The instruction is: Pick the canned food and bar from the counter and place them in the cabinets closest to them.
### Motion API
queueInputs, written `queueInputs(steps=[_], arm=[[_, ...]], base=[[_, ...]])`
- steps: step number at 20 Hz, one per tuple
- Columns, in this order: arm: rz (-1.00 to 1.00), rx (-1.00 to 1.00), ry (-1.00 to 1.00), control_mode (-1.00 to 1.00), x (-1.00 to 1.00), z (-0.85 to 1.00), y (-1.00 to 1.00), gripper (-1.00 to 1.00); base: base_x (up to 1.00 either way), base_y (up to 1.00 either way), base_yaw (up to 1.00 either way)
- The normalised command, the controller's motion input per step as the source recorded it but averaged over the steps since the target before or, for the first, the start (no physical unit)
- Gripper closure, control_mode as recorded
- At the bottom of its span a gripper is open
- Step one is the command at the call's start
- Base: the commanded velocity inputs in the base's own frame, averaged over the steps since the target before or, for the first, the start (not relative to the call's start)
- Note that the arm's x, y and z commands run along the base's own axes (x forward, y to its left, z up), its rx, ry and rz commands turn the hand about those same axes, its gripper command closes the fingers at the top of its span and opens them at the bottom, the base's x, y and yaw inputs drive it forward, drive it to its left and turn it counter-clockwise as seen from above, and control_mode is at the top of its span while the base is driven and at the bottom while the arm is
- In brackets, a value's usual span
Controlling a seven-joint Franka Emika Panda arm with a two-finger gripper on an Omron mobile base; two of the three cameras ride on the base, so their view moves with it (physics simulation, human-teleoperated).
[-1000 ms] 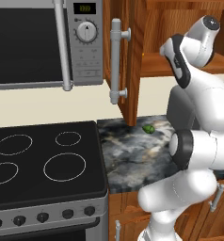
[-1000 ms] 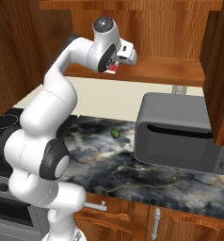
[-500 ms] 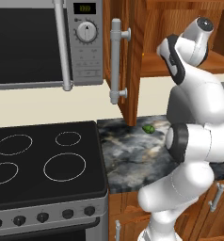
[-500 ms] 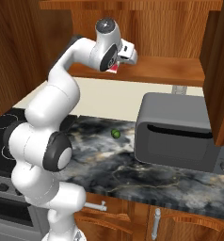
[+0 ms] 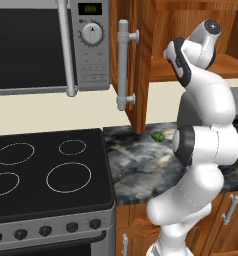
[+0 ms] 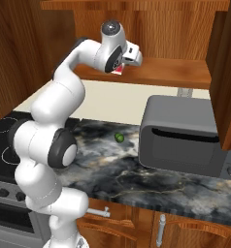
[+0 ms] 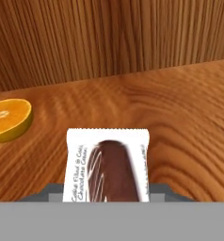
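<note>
Gripper (image 6: 121,69) clamped on choc bar (image 7: 107,172) inside cabinet (image 6: 171,72), over shelf; orange half (image 7: 9,119) at 10 o'clock

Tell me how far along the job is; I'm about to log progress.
Done: I cannot confirm anything; the canned food isn't something I can locate. In hand: the gripper is shut on the bar, raised over the wooden shelf of the open cabinet, near an orange half. Left: release the bar there, then deal with the can. A green fruit sits on the counter.
</note>
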Motion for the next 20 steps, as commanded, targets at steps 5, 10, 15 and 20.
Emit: queueInputs(steps=[5,10,15,20], arm=[[0.0,0.0,-0.01,-1.0,0.01,-0.01,0.0,1.0],[0.0,0.0,-0.02,-1.0,0.0,-0.02,0.0,-1.0],[0.0,0.0,-0.01,-1.0,0.04,-0.02,0.0,-1.0],[0.0,0.0,-0.02,-1.0,-0.02,0.0,0.0,-1.0]], base=[[0.0,0.0,0.0],[0.0,0.0,0.0],[0.0,0.0,0.0],[0.0,0.0,0.0]])
